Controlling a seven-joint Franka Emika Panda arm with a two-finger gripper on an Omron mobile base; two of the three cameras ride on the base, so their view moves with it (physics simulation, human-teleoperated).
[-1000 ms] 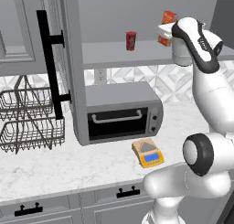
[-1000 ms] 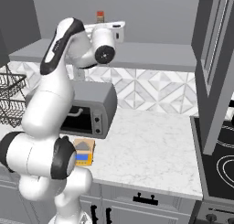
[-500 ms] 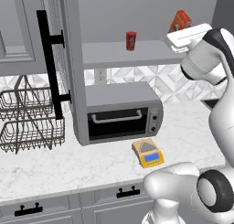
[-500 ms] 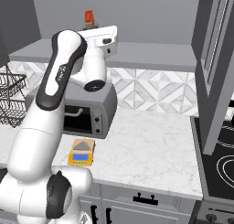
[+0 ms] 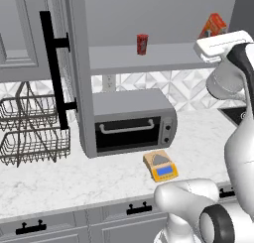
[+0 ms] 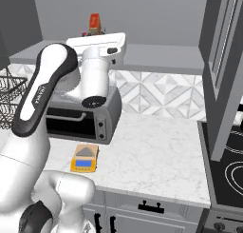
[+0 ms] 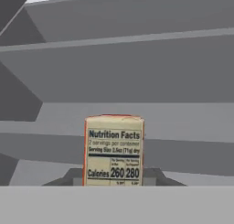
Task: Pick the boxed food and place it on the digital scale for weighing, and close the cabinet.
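One boxed food (image 5: pixel 214 25), orange-red, rises tilted above the white hand at the upper right of the left base view, clear of the shelf (image 5: pixel 149 58); the right base view shows the same box (image 6: pixel 94 24) just above the hand. In the hand view the box (image 7: pixel 114 150) stands between the two dark finger tips with its nutrition panel facing the camera. The gripper (image 7: pixel 114 182) is clamped on the box, jaws drawn in against its sides.

One digital scale (image 5: pixel 160 165), yellow-orange with a grey platform and blue display, lies flat on the white marble counter (image 5: pixel 74 182) just in front of the toaster oven, nothing resting on it. It lies near the robot's body in the right base view (image 6: pixel 85 158).

Two cabinet doors (image 5: pixel 74 73), grey, stand swung open, their edges toward the camera, the left one with one long black bar handle (image 5: pixel 53 68). The open shelf behind them holds one small red can (image 5: pixel 142 44), upright, well apart from the box.

One grey toaster oven (image 5: pixel 131 120) sits on the counter below the shelf, door shut. One wire dish rack (image 5: pixel 32 128), two tiers, stands left of the oven. Three short black pulls on the drawers (image 5: pixel 84 222) show below the counter edge in the left base view.
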